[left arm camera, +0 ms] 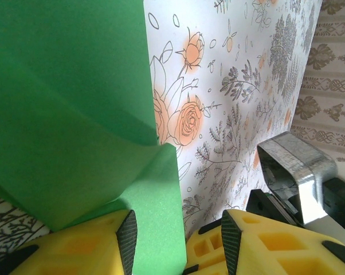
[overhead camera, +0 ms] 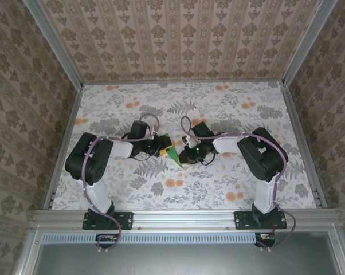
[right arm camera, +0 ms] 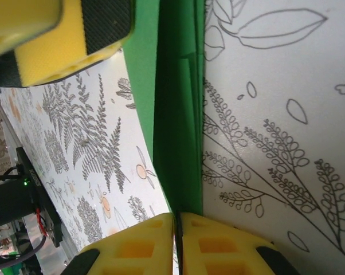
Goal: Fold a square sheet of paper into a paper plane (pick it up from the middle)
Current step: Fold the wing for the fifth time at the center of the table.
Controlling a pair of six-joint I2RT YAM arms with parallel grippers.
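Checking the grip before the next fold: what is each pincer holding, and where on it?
Right pincer is shut on the green paper, pinching its folded edge. Left pincer stands open around the paper, not clamping.

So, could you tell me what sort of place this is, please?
Probably a lab recording booth, not a home: a left arm and a right arm bolted to a metal rail, and a floral tabletop boxed in by wallpapered panels with metal posts.

Bright, even, diffuse light; shadows faint and soft; overhead view sharp; the green paper (left arm camera: 63, 114) looks grainy up close.
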